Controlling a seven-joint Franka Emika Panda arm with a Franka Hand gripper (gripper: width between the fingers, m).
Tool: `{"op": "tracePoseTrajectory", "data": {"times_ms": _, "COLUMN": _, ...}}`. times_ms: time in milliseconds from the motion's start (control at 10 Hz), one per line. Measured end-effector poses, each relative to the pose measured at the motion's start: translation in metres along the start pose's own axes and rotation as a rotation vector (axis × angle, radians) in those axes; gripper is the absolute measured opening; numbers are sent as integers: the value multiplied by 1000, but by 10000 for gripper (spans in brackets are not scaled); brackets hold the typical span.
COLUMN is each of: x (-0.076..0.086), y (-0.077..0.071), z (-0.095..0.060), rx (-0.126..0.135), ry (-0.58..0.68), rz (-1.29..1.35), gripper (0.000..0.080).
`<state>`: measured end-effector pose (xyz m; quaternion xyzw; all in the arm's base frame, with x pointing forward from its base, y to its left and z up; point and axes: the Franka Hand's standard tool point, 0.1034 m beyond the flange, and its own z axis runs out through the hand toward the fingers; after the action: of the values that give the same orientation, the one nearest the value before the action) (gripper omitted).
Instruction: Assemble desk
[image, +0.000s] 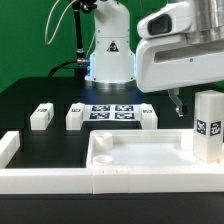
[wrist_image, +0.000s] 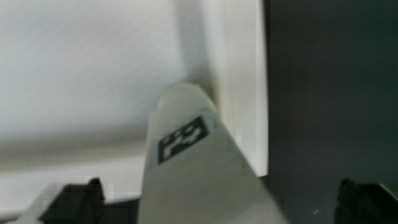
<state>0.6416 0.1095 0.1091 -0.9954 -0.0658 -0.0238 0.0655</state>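
Note:
The desk panel (image: 140, 152), a white tray with a raised rim, lies at the front of the black table. One white leg (image: 208, 125) with a square tag stands upright at the panel's corner on the exterior view's right. Three more tagged legs (image: 41, 116) (image: 76, 117) (image: 147, 116) lie on the table behind the panel. My gripper (image: 190, 100) hangs just above the standing leg. In the wrist view the leg (wrist_image: 192, 150) rises between my two fingertips (wrist_image: 75, 203), which stand wide apart with gaps on both sides. The panel (wrist_image: 89, 80) fills only the left part of the view behind it, with black table on the right.
The marker board (image: 110, 112) lies flat between the loose legs, in front of the robot base (image: 110, 55). A long white border wall (image: 60, 181) runs along the front edge, with another segment (image: 8, 148) at the exterior view's left.

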Motion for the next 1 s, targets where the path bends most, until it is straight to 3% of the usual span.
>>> {"op": "tracePoseTrajectory", "data": {"times_ms": 200, "x": 0, "y": 0, "z": 1, "rx": 3, "ry": 0, "rz": -37, "gripper": 647}}
{"op": "tracePoseTrajectory", "data": {"times_ms": 300, "x": 0, "y": 0, "z": 1, "rx": 3, "ry": 0, "rz": -28, "gripper": 449}}
{"op": "tracePoseTrajectory", "data": {"times_ms": 400, "x": 0, "y": 0, "z": 1, "rx": 3, "ry": 0, "rz": -27, "gripper": 449}}
{"op": "tracePoseTrajectory", "data": {"times_ms": 500, "x": 0, "y": 0, "z": 1, "rx": 2, "ry": 0, "rz": 38, "gripper": 299}}
{"op": "tracePoseTrajectory", "data": {"times_ms": 800, "x": 0, "y": 3, "z": 1, "rx": -1, "ry": 2, "rz": 283, "gripper": 293}}
{"op": "tracePoseTrajectory", "data": {"times_ms": 900, "x": 0, "y": 2, "z": 1, "rx": -21, "ry": 8, "rz": 508, "gripper": 293}}
{"op": "tracePoseTrajectory", "data": {"times_ms": 1000, "x": 0, "y": 3, "z": 1, "rx": -13, "ry": 20, "rz": 725, "gripper": 293}}
